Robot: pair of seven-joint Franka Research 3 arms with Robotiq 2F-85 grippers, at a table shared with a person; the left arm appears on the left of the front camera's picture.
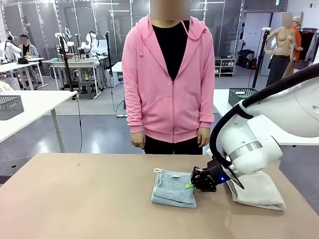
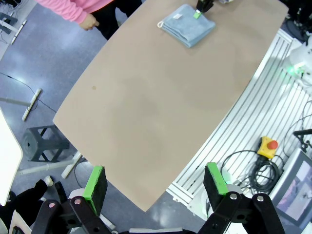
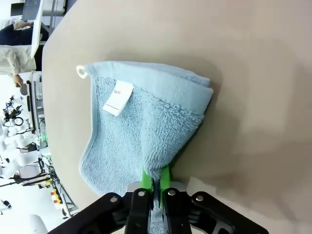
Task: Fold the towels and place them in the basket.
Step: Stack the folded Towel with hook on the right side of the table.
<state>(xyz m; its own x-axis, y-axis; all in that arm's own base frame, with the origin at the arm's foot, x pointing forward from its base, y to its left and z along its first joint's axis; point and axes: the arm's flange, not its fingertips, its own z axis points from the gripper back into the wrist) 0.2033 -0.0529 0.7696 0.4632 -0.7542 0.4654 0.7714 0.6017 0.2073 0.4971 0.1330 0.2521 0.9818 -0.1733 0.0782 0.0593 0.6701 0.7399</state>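
At centre frame we see the blue-grey towel (image 1: 173, 187) lying folded on the table (image 1: 75, 199), our right gripper (image 1: 198, 180) pinched tight on its right edge — a fold or lift seems under way. At lower right the cream towel (image 1: 259, 191) waits; nothing looks basketed yet, and our left gripper (image 2: 156, 183) hangs wide, holding nothing.

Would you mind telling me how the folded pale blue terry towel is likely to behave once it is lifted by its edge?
The folded pale blue terry towel looks soft, so it will probably droop and unfold. The right claw pinches only one edge, so loose layers may slip out.
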